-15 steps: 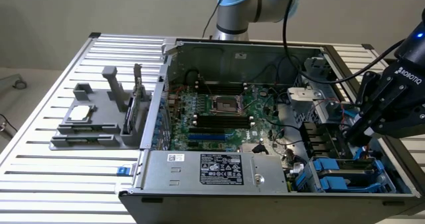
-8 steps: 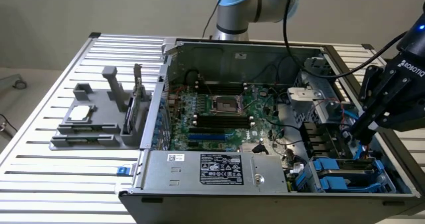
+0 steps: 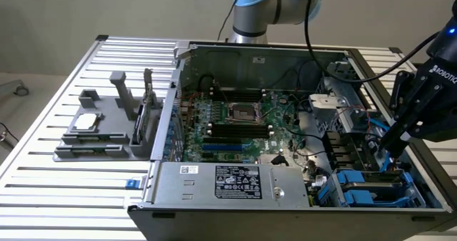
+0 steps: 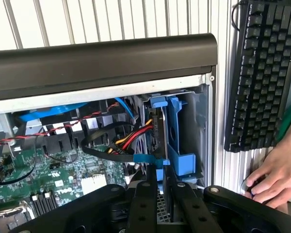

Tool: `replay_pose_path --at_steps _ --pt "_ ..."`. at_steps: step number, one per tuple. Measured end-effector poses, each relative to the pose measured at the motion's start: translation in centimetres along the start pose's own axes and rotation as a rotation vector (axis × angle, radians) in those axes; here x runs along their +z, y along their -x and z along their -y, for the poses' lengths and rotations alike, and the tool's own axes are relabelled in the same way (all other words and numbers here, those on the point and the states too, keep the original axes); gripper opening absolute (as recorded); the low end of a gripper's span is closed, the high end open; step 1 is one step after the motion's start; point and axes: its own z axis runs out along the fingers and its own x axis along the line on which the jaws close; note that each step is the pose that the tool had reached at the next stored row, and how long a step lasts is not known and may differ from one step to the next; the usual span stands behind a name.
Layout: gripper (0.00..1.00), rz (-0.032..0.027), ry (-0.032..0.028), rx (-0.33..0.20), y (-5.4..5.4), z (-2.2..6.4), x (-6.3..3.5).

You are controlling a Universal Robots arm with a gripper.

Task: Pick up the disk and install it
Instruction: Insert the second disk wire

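Observation:
The disk (image 4: pixel 156 127) shows edge-on in the wrist view, a thin grey slab with blue carrier tabs at both ends, standing in the blue drive cage (image 4: pixel 182 145) at the corner of the open computer case (image 4: pixel 102 58). My gripper (image 4: pixel 158 183) has its two black fingers narrowly open above the disk's near edge. In the exterior view my gripper (image 3: pixel 391 147) hangs over the drive bays (image 3: pixel 375 187) on that view's right, fingers pointing down into the case. Blue carrier plastic (image 3: pixel 386 160) shows just below the fingertips.
Red, yellow and black cables (image 4: pixel 131 138) run right beside the cage. The motherboard (image 3: pixel 236 123) and the power supply (image 3: pixel 228 182) take up the case. A grey fixture (image 3: pixel 107 128) stands on the slatted table. A keyboard (image 4: pixel 262 73) and a person's hand (image 4: pixel 276 174) lie outside the case.

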Motion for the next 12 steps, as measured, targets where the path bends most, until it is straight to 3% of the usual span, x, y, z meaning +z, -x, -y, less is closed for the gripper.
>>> replay_pose_path --at_steps 6,12 --pt "0.20 -0.0040 0.0235 0.003 0.00 0.11 0.11" --pt "0.20 -0.0054 0.0381 -0.001 0.04 0.05 0.54"
